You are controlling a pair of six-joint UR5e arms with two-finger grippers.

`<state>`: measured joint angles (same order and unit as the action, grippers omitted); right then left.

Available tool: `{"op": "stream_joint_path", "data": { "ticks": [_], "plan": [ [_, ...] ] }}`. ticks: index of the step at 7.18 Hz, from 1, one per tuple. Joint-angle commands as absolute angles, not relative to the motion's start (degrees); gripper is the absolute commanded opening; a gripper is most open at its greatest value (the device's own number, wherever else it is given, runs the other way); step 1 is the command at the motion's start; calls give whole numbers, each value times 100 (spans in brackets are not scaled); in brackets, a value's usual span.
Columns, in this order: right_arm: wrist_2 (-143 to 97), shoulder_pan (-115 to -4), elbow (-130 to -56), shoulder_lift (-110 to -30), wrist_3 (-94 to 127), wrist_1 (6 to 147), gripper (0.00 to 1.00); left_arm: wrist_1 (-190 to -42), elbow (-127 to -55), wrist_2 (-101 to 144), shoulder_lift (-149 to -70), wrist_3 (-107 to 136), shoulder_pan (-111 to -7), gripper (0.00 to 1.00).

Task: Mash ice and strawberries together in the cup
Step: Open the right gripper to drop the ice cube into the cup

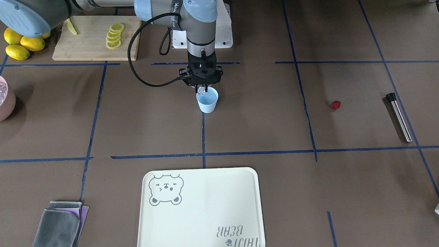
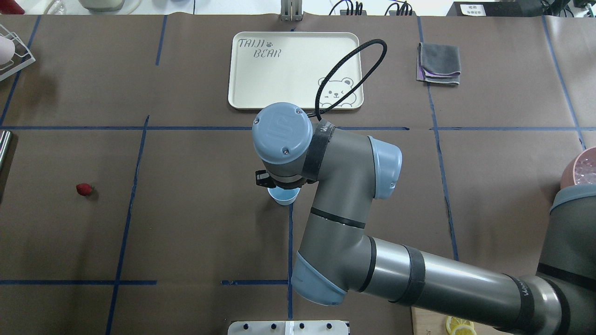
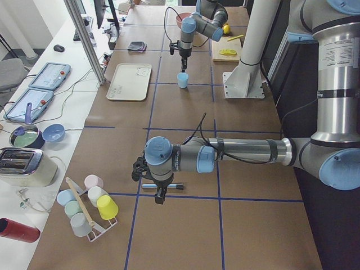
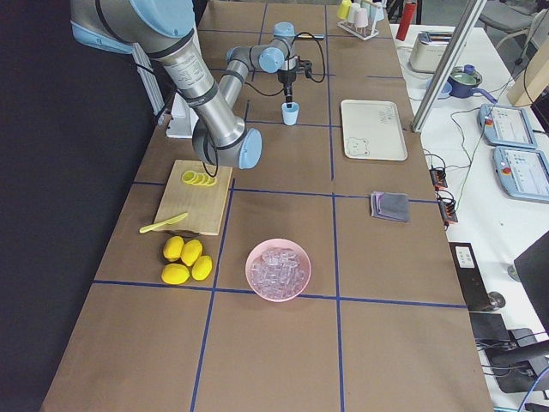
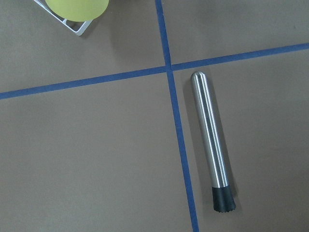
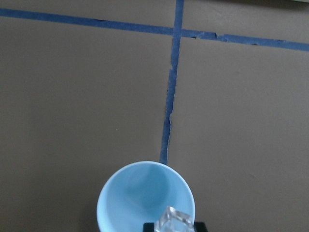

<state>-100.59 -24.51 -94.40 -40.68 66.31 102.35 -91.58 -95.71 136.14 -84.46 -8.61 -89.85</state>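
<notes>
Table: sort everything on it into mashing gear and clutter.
Job: ice cube, cup, strawberry, pink ice bowl, probably the steel rod as masher.
Clutter: lemons, cutting board, lemon slices, tray, folded cloths, spare cups.

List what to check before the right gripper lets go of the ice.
1. Ice held in the right gripper: ok, clamped between the fingers.
2. Ice above the mouth of the cup: ok, but off-centre, close to the rim.
3. Cup upright, nothing inside: ok.
4. Strawberry in the cup: not ok, it lies outside, far from the cup.
5. Metal rod ready for mashing: ok, it lies flat right below the left wrist camera.
6. Left gripper open for the rod: cannot tell.
</notes>
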Motion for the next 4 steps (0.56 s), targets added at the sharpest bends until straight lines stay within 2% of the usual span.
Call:
{"op": "stream_joint_path", "data": {
  "ticks": [1, 3, 4],
  "plan": [
    [-10028, -2382, -9387, -4034, 6653, 10230, 3, -9158, -9554, 13614, -8446, -861, -8947, 100],
    [-10020, -2391, -9378, -4025, 6740, 10161, 4, -9158, -9554, 13614, -8446, -861, -8947, 100],
    [-10020, -2391, -9361, -4034, 6767, 10047, 23, -9158, -9554, 13614, -8446, -861, -8947, 100]
  ]
}}
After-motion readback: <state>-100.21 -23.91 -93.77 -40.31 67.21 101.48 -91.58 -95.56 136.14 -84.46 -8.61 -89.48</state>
